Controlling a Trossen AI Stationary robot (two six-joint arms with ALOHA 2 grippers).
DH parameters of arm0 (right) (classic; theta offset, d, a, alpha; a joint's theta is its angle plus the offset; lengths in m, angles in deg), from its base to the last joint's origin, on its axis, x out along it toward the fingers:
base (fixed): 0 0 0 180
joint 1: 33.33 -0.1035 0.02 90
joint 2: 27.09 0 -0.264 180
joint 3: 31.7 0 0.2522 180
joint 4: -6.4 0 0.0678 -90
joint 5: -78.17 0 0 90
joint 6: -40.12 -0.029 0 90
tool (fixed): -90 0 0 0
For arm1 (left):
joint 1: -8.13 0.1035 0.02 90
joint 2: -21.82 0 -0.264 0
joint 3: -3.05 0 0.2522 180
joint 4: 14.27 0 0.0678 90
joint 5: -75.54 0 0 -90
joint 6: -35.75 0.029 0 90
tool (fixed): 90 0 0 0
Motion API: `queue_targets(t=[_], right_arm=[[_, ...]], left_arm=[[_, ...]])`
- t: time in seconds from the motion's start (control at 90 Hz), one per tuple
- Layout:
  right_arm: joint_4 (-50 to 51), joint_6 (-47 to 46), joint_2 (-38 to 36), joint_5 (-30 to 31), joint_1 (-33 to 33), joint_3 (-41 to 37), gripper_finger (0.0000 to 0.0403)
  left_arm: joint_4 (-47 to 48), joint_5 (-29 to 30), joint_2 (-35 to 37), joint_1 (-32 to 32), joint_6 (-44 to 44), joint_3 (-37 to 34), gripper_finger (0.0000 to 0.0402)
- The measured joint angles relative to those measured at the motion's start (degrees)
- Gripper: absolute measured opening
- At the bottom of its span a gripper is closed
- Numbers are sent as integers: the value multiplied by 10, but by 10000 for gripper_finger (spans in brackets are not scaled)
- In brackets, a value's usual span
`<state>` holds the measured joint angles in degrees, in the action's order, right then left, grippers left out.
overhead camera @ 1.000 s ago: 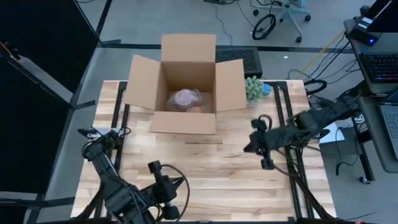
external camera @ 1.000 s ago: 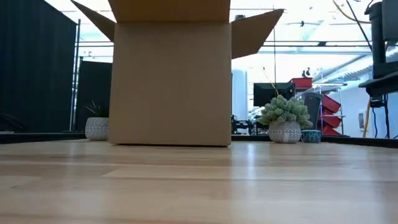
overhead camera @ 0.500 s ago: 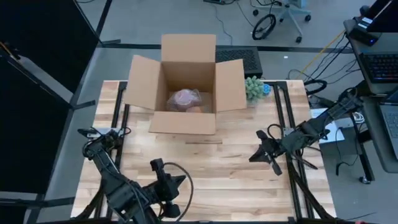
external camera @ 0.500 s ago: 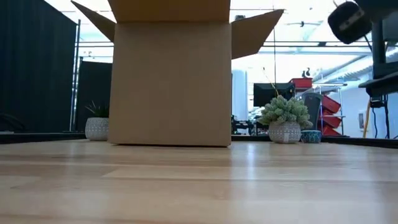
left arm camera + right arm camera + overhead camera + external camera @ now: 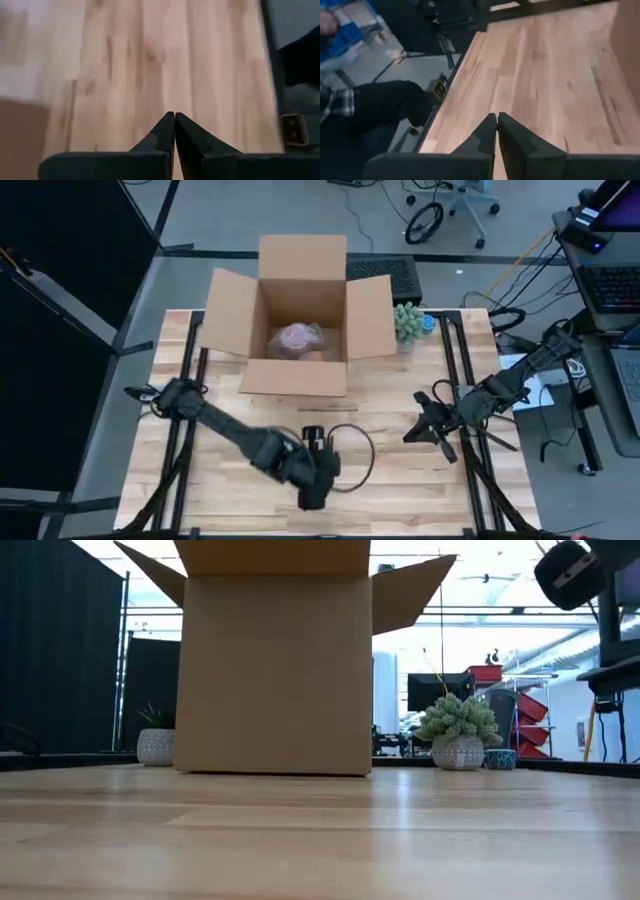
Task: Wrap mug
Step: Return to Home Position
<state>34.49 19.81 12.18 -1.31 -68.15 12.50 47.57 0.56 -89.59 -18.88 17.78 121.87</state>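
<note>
- Cardboard box stands at the far middle of the table, all four flaps open. In the low view it fills the centre and blocks sight of anything behind it or inside it.
- Bubble-wrapped pink mug lies in the box, seen only from above. An orange patch beside it near the front wall is too small to identify.
- Left gripper is over the near middle of the table, well apart from the box. Its fingers are pressed together with nothing between them, and bare wood lies ahead.
- Right gripper hangs over the table's right side, clear of the box. Its fingers meet tip to tip and carry nothing.
- Potted plant sits just beside the box's right flap.
- A second small pot shows left of the box in the low view.
- Keyboard lies on the desk at the far right, off the table.
- A plaid sleeve of a person shows beyond the table edge.
- The stretch of table between the two grippers and the box is bare wood.
</note>
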Motion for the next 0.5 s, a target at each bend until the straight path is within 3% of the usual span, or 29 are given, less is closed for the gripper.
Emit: queue_targets(t=[0.2, 0.344, 0.5], right_arm=[[-10, 22, -1, 1, -30, 0, 2], [-67, 39, -23, 1, -40, -36, 2], [-113, 20, -69, 59, -38, -101, 2]], left_arm=[[-257, -8, 153, 4, -3, -264, 0], [-432, 37, 278, -26, -12, -459, 0], [-459, 82, 384, -47, -112, -578, 0]])
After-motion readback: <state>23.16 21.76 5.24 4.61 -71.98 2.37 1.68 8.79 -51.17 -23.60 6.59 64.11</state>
